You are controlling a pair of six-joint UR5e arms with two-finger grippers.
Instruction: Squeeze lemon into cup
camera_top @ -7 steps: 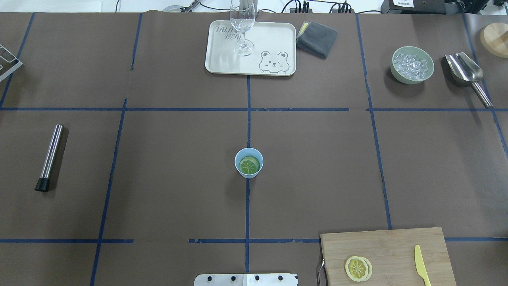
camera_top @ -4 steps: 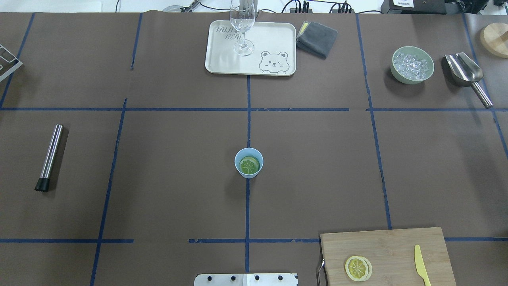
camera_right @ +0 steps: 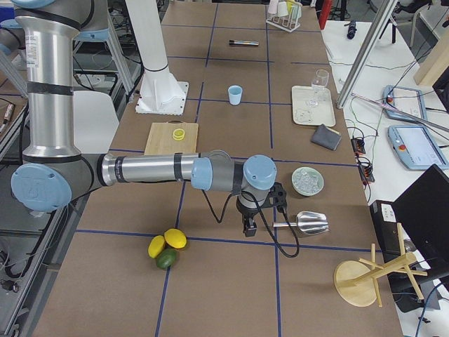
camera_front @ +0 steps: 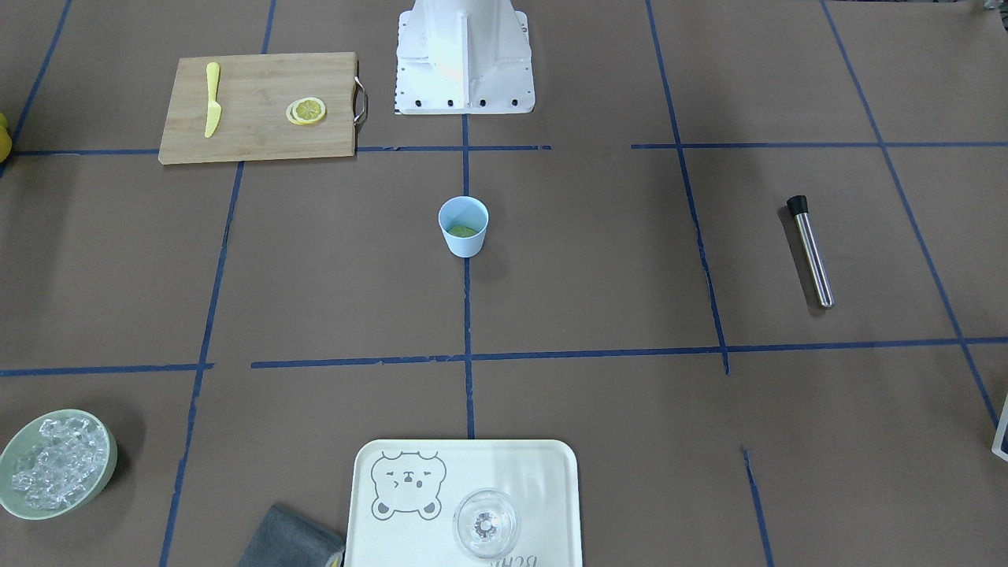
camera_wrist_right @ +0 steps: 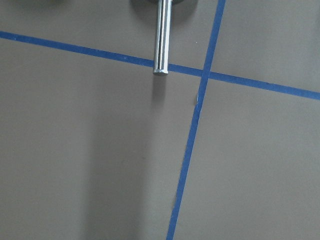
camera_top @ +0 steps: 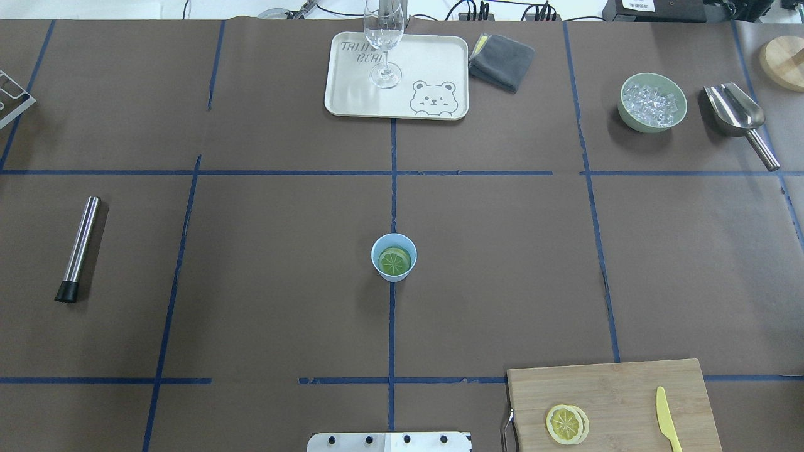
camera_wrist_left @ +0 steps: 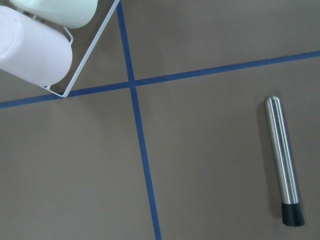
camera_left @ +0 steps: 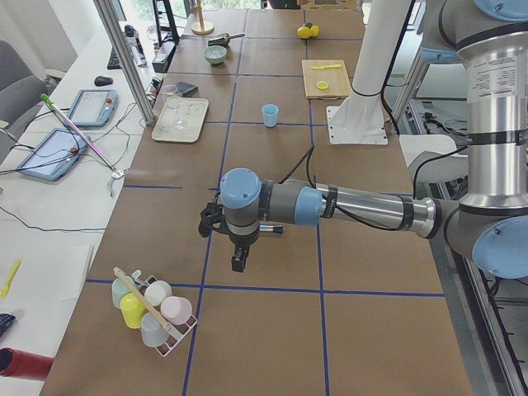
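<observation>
The light-blue cup (camera_top: 394, 257) stands at the middle of the table, also in the front view (camera_front: 463, 226); a greenish citrus slice lies inside it. The lemon (camera_top: 566, 424), a yellow slice with a pale segmented face, lies on the wooden cutting board (camera_top: 628, 383) at the near right in the top view, at the far left in the front view (camera_front: 306, 111). My left gripper (camera_left: 237, 262) hangs over the table's left end, far from the cup. My right gripper (camera_right: 247, 226) hangs over the right end near the scoop. Both show only in the side views, so I cannot tell whether they are open or shut.
A yellow knife (camera_top: 668, 419) lies on the board. A tray (camera_top: 440, 56) with a clear glass (camera_top: 384, 44), a grey cloth (camera_top: 501, 61), an ice bowl (camera_top: 652, 102) and a metal scoop (camera_top: 738, 116) stand at the far side. A steel muddler (camera_top: 78, 248) lies left. A cup rack (camera_left: 153, 309) stands at the left end.
</observation>
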